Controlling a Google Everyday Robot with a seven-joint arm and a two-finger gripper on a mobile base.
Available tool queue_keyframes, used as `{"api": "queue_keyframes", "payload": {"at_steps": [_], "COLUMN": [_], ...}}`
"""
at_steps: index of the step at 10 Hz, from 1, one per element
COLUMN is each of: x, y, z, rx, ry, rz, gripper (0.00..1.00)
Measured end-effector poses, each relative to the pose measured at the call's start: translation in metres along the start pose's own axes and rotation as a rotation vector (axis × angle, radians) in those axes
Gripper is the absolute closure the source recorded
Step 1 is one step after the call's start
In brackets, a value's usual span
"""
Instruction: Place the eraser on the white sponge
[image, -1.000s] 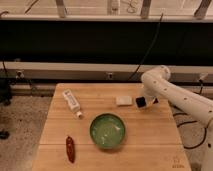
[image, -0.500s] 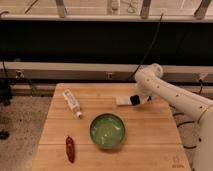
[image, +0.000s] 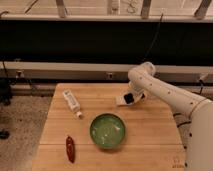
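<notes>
While the gripper (image: 131, 97) hovers just over the white sponge (image: 120, 102) on the tabletop (image: 150, 142), fingers pinching the eraser (image: 128, 99), best lower straight, centre it there, then release gently so nothing slides.

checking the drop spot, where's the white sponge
In the camera view the white sponge lies on the table, back and right of the green bowl, with the gripper at its right edge.

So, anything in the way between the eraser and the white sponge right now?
Nothing visible. The gripper holds the eraser right at the right end of the white sponge, toward the back of the table. The green bowl, white bottle and red pepper all lie clear of that spot, toward the front and left.
</notes>
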Motion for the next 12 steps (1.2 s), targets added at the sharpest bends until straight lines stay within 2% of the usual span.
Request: {"api": "queue_keyframes", "payload": {"at_steps": [2, 3, 5, 6, 9, 10, 12], "x": [-0.003, -0.004, -0.005, -0.005, -0.013, -0.018, -0.023], "y": [-0.008, -0.014, -0.022, -0.024, -0.032, -0.035, -0.039], "z": [0.004, 0.006, 0.008, 0.01, 0.013, 0.012, 0.01], "rx": [0.003, 0.004, 0.006, 0.005, 0.006, 0.009, 0.012], "ry": [-0.003, -0.006, -0.011, -0.02, -0.036, -0.043, -0.052], "rz": [-0.014, -0.024, -0.037, -0.044, -0.064, -0.075, -0.084], "gripper": [0.97, 0.84, 0.66, 0.52, 0.26, 0.2, 0.2]}}
